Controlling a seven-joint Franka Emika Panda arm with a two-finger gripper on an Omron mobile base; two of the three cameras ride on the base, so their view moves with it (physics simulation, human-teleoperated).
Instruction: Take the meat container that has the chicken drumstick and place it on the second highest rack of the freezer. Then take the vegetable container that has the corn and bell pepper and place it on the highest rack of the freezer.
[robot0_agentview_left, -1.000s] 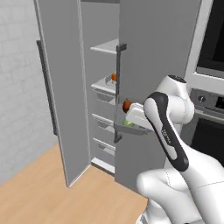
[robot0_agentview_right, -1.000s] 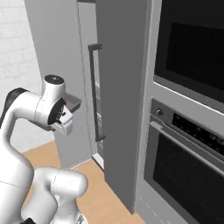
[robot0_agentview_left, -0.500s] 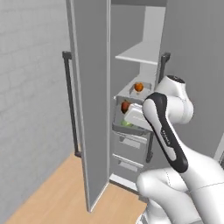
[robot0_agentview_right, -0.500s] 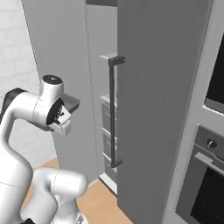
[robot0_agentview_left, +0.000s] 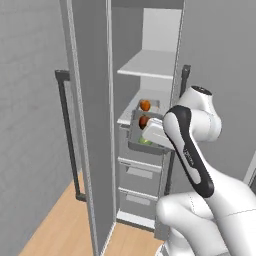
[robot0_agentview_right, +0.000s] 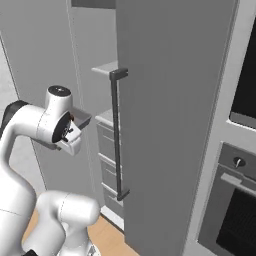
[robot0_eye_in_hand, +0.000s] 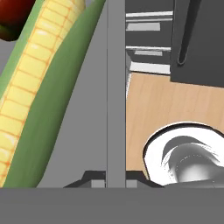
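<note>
1. The gripper, at the bottom centre of the hand view, is clamped on the upright grey wall of the vegetable container, which runs as a narrow band straight up the middle of that frame.

2. Inside that container, filling the left half of the hand view, lies the corn, its yellow kernels edged by green husk; the dark red bell pepper sits at the upper left corner, just beyond the corn's far end.

3. In the left base view the same container hangs at centre frame, held by the white arm just in front of the open freezer. The bell pepper shows red above its rim, with a sliver of green at the container's floor.

4. Just behind and above it in that view, the meat container rests on the lower of the two shelves, with the orange-brown chicken drumstick inside.

5. The highest rack, a light grey shelf, sits in the upper centre of the left base view, above both containers.

6. Grey drawers stack below the shelves; the freezer door stands open at the left of the frame, its dark bar handle facing outward.

7. In the right base view the arm occupies the left, the second freezer door fills the centre, and a black-glass wall oven lines the right edge.
</note>
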